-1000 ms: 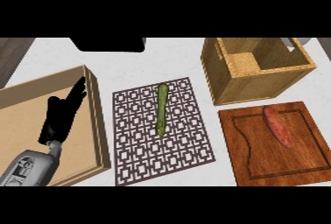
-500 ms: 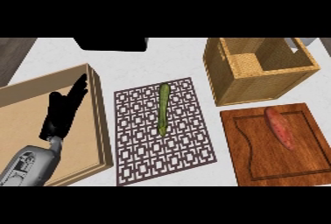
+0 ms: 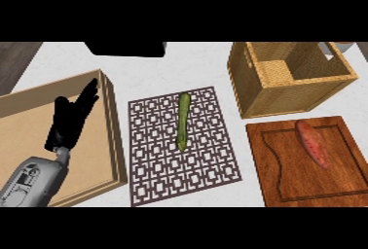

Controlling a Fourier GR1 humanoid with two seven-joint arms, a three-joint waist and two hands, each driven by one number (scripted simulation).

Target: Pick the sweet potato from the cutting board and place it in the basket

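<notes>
sweet potato [image 3: 313, 143]: lying on the cutting board [image 3: 287, 165] toward its far right side, long axis running roughly front to back. Nothing is touching it, so the pick hasn't started.

basket [image 3: 269, 99]: sits right behind the cutting board's far edge, near the counter's [image 3: 194, 63] far right corner. Tall walls, open top, so the potato has to go up and over.

left hand [image 3: 68, 124]: over the shallow wooden tray [image 3: 111, 121] by the counter's left edge, fingers straight and released, holding nothing. Looks like it's just resting there.

right hand: doesn't show at all, so no clue what it's doing.

decoy: there's a long green vegetable [image 3: 184, 121] on the patterned mat [image 3: 183, 146] mid-counter, between the tray and the board. Similar long shape, so a grab at the wrong item is possible imo.

reach risk: the only visible hand is well apart from the potato, on the opposite side. Crossing over would sweep past the mat and could nudge the green thing.

grip risk: the potato is tapered and rounded, so it could roll or slip out if pinched near an end instead of the middle.

drop risk: carrying it too low could clip the basket's near wall.
</notes>
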